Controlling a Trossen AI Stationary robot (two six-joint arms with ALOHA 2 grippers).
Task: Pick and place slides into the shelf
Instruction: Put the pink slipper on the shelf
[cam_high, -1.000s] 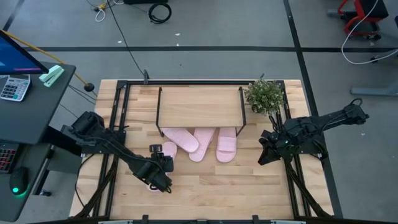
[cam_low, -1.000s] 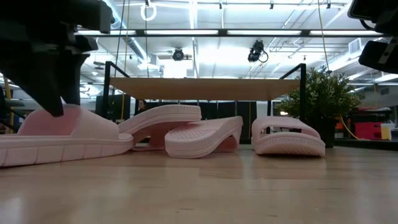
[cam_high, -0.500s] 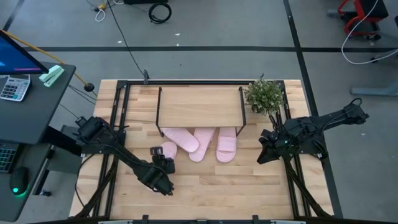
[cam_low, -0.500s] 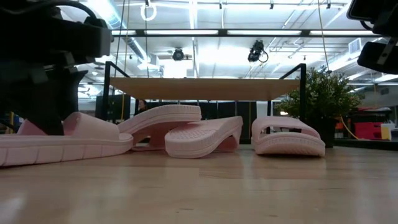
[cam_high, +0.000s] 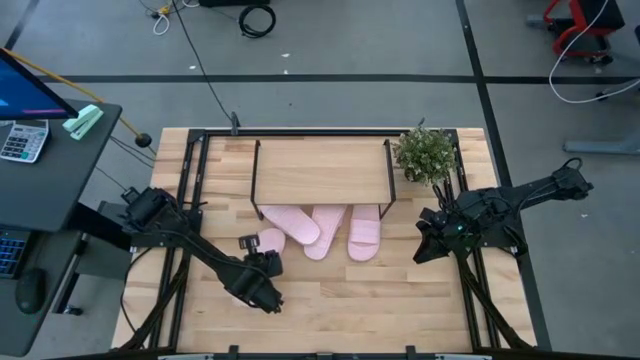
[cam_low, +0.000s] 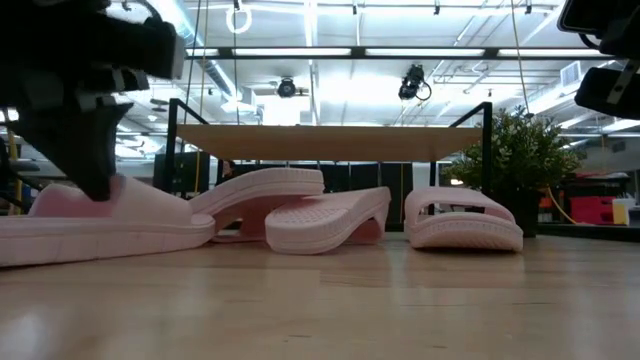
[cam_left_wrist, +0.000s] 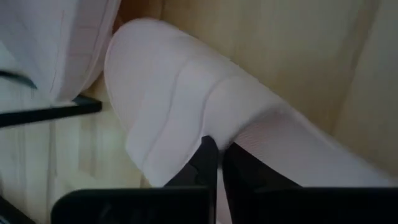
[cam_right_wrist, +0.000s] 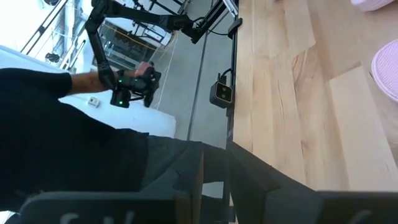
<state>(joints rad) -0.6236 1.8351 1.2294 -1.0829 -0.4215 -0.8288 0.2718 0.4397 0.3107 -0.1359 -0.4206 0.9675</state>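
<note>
Grey floor (cam_high: 330, 40), black cable (cam_high: 256, 18), ceiling strip lights (cam_low: 400, 54).

So three slides (cam_high: 322, 229) sit bunched under the shelf's (cam_high: 322, 170) front edge; fourth slide (cam_high: 262, 243) lies out front-left under the left gripper (cam_high: 256, 282); plant (cam_high: 425, 152) right of the shelf.

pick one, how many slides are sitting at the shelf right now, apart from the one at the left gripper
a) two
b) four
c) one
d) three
d: the high view shows three slides grouped at the front of the shelf, partly under its board, while the fourth slide lies apart on the table under the left gripper.
</note>
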